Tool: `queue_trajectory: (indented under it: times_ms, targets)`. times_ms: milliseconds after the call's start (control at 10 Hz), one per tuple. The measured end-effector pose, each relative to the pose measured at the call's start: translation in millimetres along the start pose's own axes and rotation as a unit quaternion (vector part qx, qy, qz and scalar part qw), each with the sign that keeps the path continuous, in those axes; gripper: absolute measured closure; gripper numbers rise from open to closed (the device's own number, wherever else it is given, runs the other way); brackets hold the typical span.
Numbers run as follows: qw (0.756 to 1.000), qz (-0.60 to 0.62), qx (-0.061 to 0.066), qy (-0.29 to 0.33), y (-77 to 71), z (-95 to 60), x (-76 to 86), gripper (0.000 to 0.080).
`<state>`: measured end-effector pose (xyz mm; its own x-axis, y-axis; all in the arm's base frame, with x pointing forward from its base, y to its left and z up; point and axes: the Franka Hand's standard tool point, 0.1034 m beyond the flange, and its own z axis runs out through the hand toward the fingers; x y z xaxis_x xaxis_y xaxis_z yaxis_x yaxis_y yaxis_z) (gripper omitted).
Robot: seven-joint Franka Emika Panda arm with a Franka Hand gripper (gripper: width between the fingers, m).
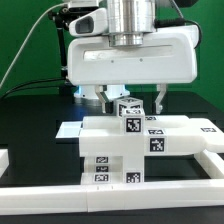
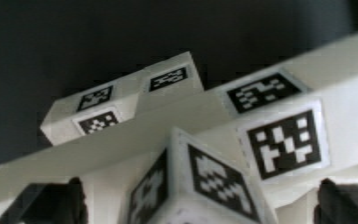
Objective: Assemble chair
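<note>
The chair parts [image 1: 120, 150] stand joined in a blocky white stack with black-and-white tags, near the front of the black table. A narrow tagged upright piece [image 1: 128, 108] rises from its top. My gripper [image 1: 130, 100] hangs right over that piece with one finger on each side. In the wrist view the tagged piece [image 2: 202, 175] sits between my gripper's [image 2: 197, 205] dark fingertips [image 2: 51, 205], with a gap on both sides. The jaws are open and hold nothing. Flat tagged panels [image 2: 176, 95] lie behind the piece.
A low white rail [image 1: 110, 195] runs along the front and up the exterior view's right side [image 1: 210, 160]. A flat white tagged panel [image 1: 190, 128] sticks out to the exterior view's right of the stack. A white base [image 1: 70, 45] stands at the back.
</note>
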<state>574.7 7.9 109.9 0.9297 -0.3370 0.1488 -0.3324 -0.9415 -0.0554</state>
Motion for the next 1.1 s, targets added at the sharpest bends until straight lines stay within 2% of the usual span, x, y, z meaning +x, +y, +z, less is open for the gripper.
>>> queue_trajectory:
  times_ms: [300, 400, 600, 800, 900, 1000, 1100]
  targets:
    - [0.995, -0.103, -0.007, -0.001, 0.1, 1.2, -0.4, 0.015]
    - [0.984, -0.175, -0.014, -0.002, -7.6, 1.8, -3.6, 0.015]
    - [0.948, -0.317, -0.017, -0.014, -12.4, 3.4, -7.0, 0.015]
    - [0.94, -0.341, -0.017, -0.014, -9.8, 3.4, -5.9, 0.015]
    - [0.942, -0.336, -0.017, -0.014, -9.7, 3.6, -5.9, 0.0238]
    - [0.946, -0.325, -0.017, -0.014, -9.7, 3.6, -5.9, 0.0383]
    - [0.946, -0.322, -0.017, -0.014, -9.6, 3.6, -5.9, 0.0383]
